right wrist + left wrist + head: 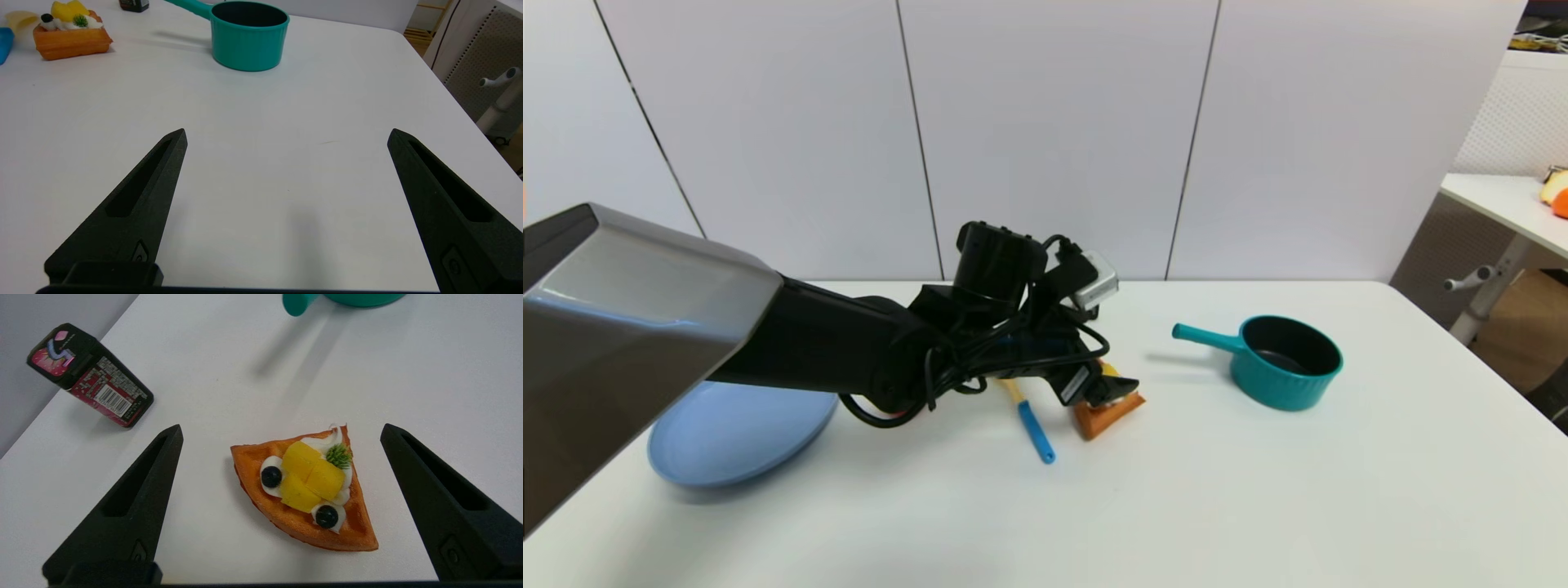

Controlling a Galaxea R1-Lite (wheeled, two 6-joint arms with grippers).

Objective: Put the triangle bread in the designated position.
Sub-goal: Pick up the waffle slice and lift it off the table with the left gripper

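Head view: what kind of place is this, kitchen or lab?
Most likely a lab or office test area, not a kitchen: a bare white table against plain wall panels, toy food like the triangle bread, and a second desk at the right.

Orange-brown triangle bread (304, 490) with yellow fruit, white cream, dark berries, green sprig. Teal pot (1286, 361), dark inside. Light blue plate (737, 437). Black-and-pink printed box (90, 373) with white barcode. White table (1258, 490).

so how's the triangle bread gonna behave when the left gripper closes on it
The triangle bread looks like a rigid moulded toy, so it probably won't squash. It lies flat and wedge-shaped, so unlikely to roll. Its slanted sides may twist between the open left gripper fingers.
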